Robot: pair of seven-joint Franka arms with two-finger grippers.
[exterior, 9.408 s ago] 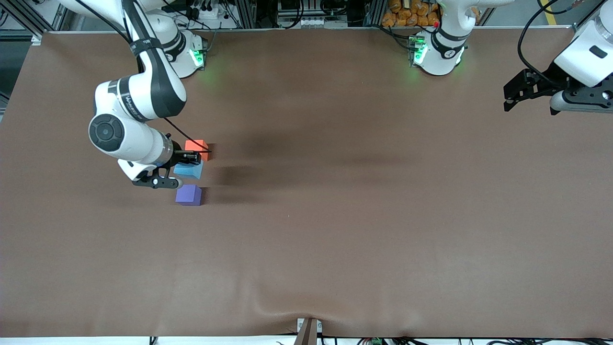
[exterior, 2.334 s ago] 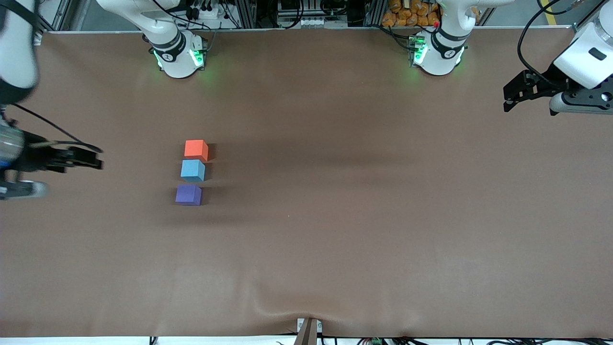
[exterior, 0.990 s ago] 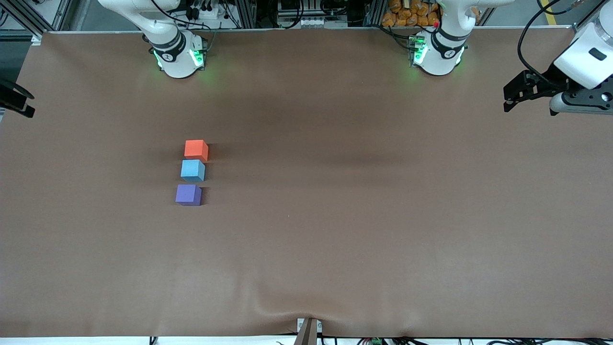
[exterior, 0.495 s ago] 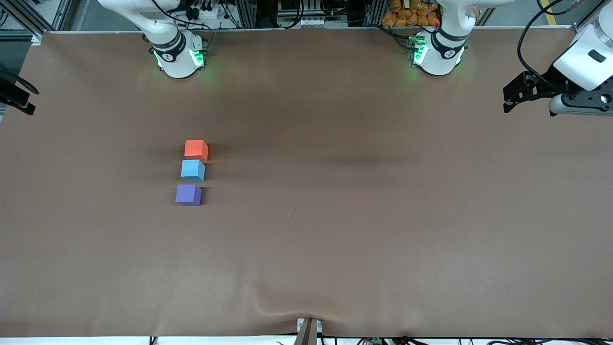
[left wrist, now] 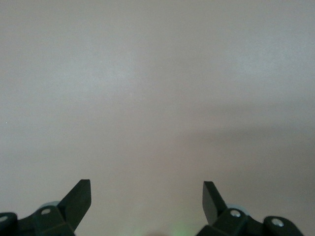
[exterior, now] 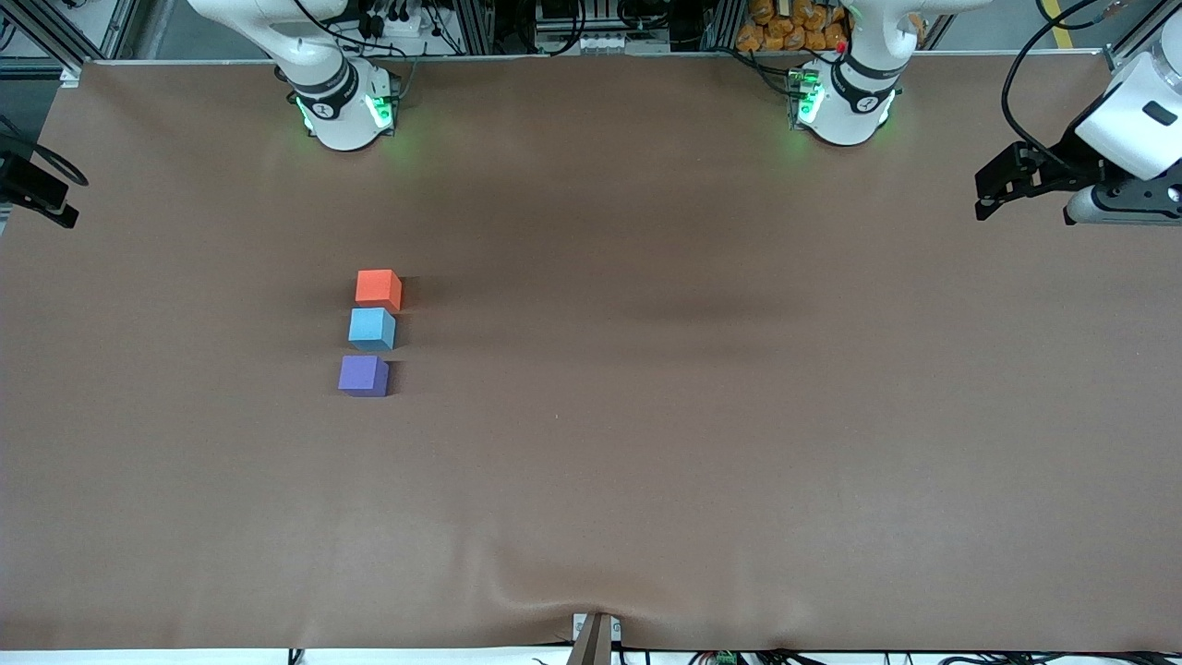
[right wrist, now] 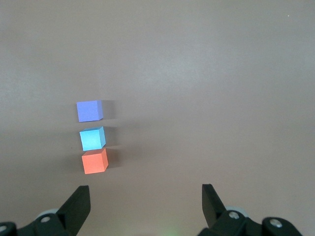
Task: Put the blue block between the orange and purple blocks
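Observation:
Three small cubes stand in a short row toward the right arm's end of the table. The orange block (exterior: 378, 288) is farthest from the front camera and the purple block (exterior: 363, 376) is nearest. The blue block (exterior: 371, 329) sits between them with narrow gaps. The right wrist view shows the same row: purple block (right wrist: 89, 111), blue block (right wrist: 92, 138), orange block (right wrist: 94, 161). My right gripper (exterior: 51, 196) (right wrist: 145, 191) hangs open and empty over the table's end, well away from the cubes. My left gripper (exterior: 984, 192) (left wrist: 146, 189) waits open and empty over the left arm's end.
A brown cover (exterior: 646, 443) spans the whole table. The two arm bases (exterior: 343, 102) (exterior: 845, 97) stand along the edge farthest from the front camera. A small bracket (exterior: 596, 637) sticks up at the nearest edge, where the cover bulges slightly.
The right gripper, earlier down at the blue block, has drawn back to the table's end and shifted slightly in the last second. The left gripper drifted a little. The cubes have not moved.

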